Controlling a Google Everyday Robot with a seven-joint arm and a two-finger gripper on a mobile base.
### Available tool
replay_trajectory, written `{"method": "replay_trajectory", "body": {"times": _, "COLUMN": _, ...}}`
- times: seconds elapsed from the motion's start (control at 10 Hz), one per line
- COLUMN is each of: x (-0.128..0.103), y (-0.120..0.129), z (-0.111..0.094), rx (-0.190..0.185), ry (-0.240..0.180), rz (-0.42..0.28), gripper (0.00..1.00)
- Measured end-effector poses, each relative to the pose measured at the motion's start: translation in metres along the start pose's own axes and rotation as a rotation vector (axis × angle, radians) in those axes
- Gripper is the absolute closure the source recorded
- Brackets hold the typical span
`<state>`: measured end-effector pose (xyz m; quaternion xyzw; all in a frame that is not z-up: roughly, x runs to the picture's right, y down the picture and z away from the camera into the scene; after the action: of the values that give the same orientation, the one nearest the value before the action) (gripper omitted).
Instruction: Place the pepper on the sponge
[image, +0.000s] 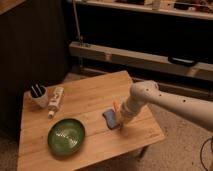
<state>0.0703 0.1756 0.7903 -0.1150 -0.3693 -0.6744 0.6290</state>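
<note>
The blue sponge (110, 118) lies flat on the wooden table (92, 95), right of centre. My gripper (120, 120) points down at the sponge's right edge, on the end of the white arm that reaches in from the right. The orange-red pepper (116, 107) sticks up out of the gripper, tilted, just above the sponge's far right corner. The gripper is shut on the pepper. Its lower end is hidden behind the gripper, so I cannot tell whether it touches the sponge.
A green bowl (66, 136) sits near the table's front left. A white tube (56, 100) lies beside a white cup (37, 95) holding dark items at the back left. A metal rail (150, 59) runs behind the table. The table's right edge is close to the gripper.
</note>
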Motion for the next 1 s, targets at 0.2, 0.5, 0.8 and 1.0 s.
{"method": "replay_trajectory", "body": {"times": 0.2, "x": 0.001, "y": -0.002, "z": 0.008, "rx": -0.021, "ry": -0.02, "rz": -0.024, "gripper": 1.0}}
{"method": "replay_trajectory", "body": {"times": 0.5, "x": 0.005, "y": 0.004, "z": 0.019, "rx": -0.038, "ry": -0.037, "rz": -0.026, "gripper": 1.0}}
{"method": "replay_trajectory", "body": {"times": 0.8, "x": 0.006, "y": 0.006, "z": 0.024, "rx": -0.053, "ry": -0.046, "rz": -0.03, "gripper": 1.0}}
{"method": "replay_trajectory", "body": {"times": 1.0, "x": 0.007, "y": 0.005, "z": 0.025, "rx": -0.058, "ry": -0.046, "rz": -0.037, "gripper": 1.0}}
